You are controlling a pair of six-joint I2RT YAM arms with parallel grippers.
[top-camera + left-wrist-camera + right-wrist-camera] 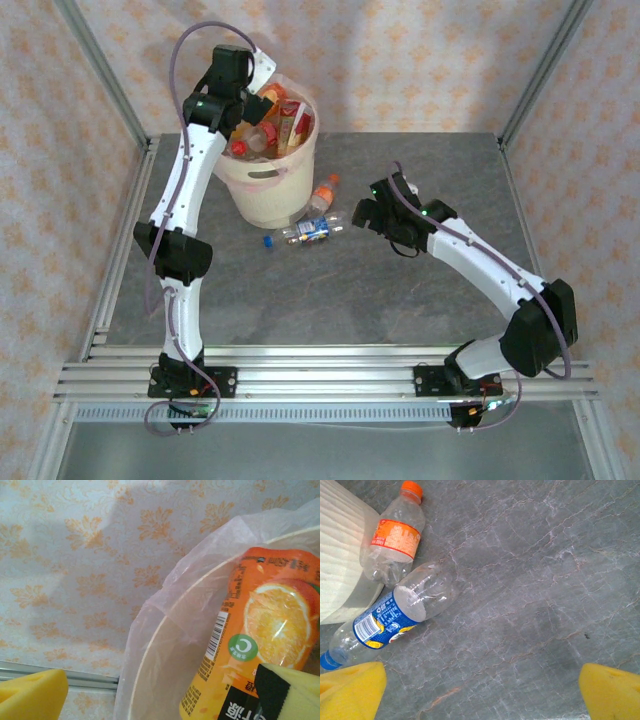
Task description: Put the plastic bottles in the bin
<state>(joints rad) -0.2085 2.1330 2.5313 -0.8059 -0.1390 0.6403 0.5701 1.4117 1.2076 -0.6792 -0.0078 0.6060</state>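
The bin [262, 185] stands at the back left of the table, heaped with several plastic bottles [280, 125]. My left gripper [262, 88] hangs over its rim. In the left wrist view this gripper [160, 700] is open. An orange-labelled bottle [265, 630] lies against its right pad [295, 692], inside the lined bin [150, 645]. Two bottles lie on the table beside the bin: an orange-capped one [322, 195] [392, 540] and a blue-labelled one [310, 230] [395, 615]. My right gripper [362, 213] [482, 695] is open just right of them, with nothing between its fingers.
The bin's ribbed wall [340, 555] touches the orange-capped bottle. A blue cap [268, 241] shows at the left end of the blue-labelled bottle. Patterned walls and metal frame posts [110, 90] enclose the grey stone-look table [420, 290].
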